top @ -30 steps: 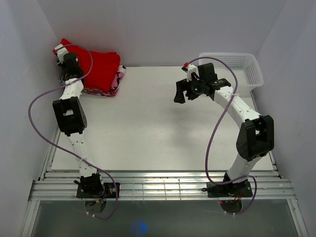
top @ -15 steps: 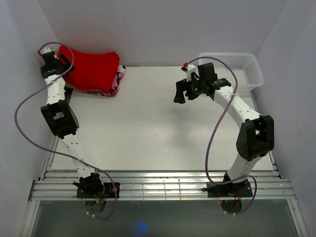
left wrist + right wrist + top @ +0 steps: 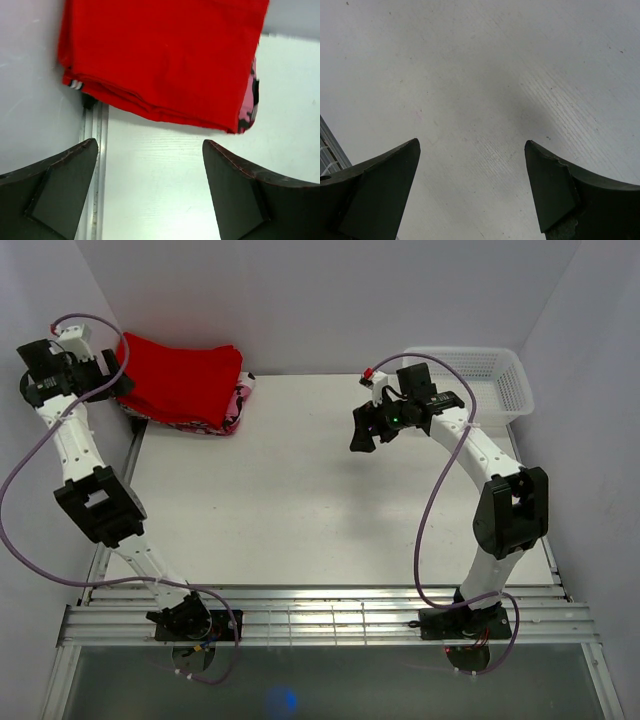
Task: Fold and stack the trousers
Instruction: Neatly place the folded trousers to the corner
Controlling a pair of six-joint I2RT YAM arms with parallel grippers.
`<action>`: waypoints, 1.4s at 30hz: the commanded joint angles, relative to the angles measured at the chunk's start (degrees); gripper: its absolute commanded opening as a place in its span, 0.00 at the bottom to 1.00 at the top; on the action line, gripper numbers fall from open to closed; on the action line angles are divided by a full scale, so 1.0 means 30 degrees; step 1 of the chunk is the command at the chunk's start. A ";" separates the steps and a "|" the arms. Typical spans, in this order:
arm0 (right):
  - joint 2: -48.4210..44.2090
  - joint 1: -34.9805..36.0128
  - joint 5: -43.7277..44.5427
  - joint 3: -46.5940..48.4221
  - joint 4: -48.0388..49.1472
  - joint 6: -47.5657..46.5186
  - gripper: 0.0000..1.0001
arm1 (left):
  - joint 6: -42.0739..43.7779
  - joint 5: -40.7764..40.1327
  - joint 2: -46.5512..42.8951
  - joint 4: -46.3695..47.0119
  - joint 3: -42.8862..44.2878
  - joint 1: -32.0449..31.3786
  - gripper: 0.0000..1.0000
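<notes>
Trousers (image 3: 185,380) lie folded at the table's (image 3: 300,500) 11 o'clock corner, stacked on a pink-and-black patterned garment (image 3: 238,408); fold and stack look done, with only tidying the stack's right side apparently left. Left gripper (image 3: 150,147) hangs at 9 o'clock of the stack, jaws spread, empty; right gripper (image 3: 470,145) is spread over bare table toward 1 o'clock. No brand, label or writing is readable

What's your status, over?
Left gripper open, off the trousers. Right gripper open above table. Trousers folded atop patterned garment, far-left corner. Nothing in the way.
</notes>
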 commanded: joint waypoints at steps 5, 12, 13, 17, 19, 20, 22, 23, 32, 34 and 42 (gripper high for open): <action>-0.0065 0.0121 -0.0577 0.0056 -0.0393 -0.0384 0.90 | 0.6031 -0.0261 0.0233 -0.1040 -0.1862 -0.4602 0.97; -0.0593 0.0238 0.0183 -0.0561 -0.0480 -0.0354 0.90 | 0.4415 -0.3801 0.3108 0.1034 -0.0538 -0.8147 0.96; -0.0593 0.0238 0.0272 -0.0532 -0.0480 -0.0354 0.90 | 0.4706 -0.4881 0.3254 0.1331 -0.0802 -0.8876 0.96; -0.0622 0.0238 0.0653 -0.0473 -0.0538 -0.0354 0.90 | 0.4622 -0.8102 0.4863 0.1422 0.0011 -0.9819 0.92; -0.0652 0.0238 0.0712 -0.0531 -0.0596 -0.0413 0.90 | 0.4708 -0.9310 0.5830 0.1509 0.0366 -1.0024 0.90; -0.0681 0.0238 0.0741 -0.0590 -0.0597 -0.0384 0.90 | 0.4912 -1.0563 0.6152 0.1510 0.0600 -1.0113 0.89; -0.0652 0.0238 0.0771 -0.0649 -0.0567 -0.0413 0.90 | 0.5031 -1.1744 0.7032 0.1568 0.1186 -1.0201 0.76; -0.0594 0.0238 0.0742 -0.0649 -0.0568 -0.0384 0.90 | 0.5205 -1.2124 0.7237 0.1568 0.1304 -1.0202 0.69; -0.0447 0.0209 0.1005 -0.0649 -0.0480 -0.0442 0.90 | 0.4680 -0.9085 0.6977 0.1627 0.1305 -1.1079 0.00; -0.0447 0.0209 0.1064 -0.0649 -0.0451 -0.0471 0.90 | 0.4128 -0.7914 0.6772 0.1598 0.1276 -1.1431 0.00; -0.0564 0.0179 0.1240 -0.0796 -0.0451 -0.0560 0.90 | 0.2309 -0.5158 0.6097 0.1598 0.1421 -1.2574 0.00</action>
